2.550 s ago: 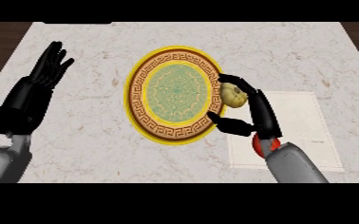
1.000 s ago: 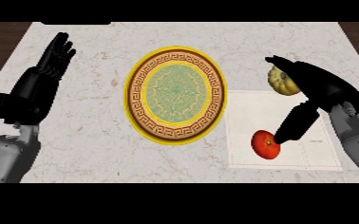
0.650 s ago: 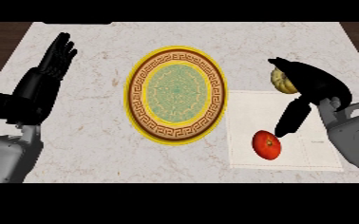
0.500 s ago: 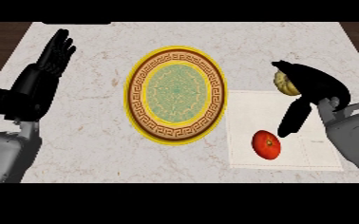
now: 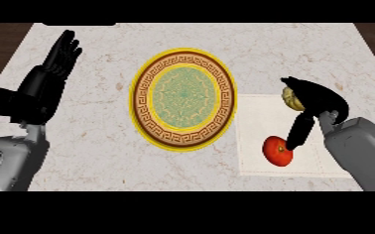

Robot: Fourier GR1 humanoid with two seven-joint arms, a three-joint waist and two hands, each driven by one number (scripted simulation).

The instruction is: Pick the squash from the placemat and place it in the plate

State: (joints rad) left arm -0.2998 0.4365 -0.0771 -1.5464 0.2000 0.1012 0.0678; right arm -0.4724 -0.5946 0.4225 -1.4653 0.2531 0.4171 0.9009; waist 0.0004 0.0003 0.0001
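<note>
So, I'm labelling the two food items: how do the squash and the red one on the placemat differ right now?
The squash is pale yellow-tan; the tomato-like red fruit is bright red. The squash sits at the placemat's upper edge with the right hand curled round it and partly hiding it; the red fruit lies lower down, not grasped, only its right side behind the hand's thumb. Both are roundish and over the placemat, neither in the plate.

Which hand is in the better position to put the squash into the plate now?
The right hand: its fingers already curl round the squash over the placemat, beside the plate. The left hand rests open near the counter's left edge, holding nothing.
</note>
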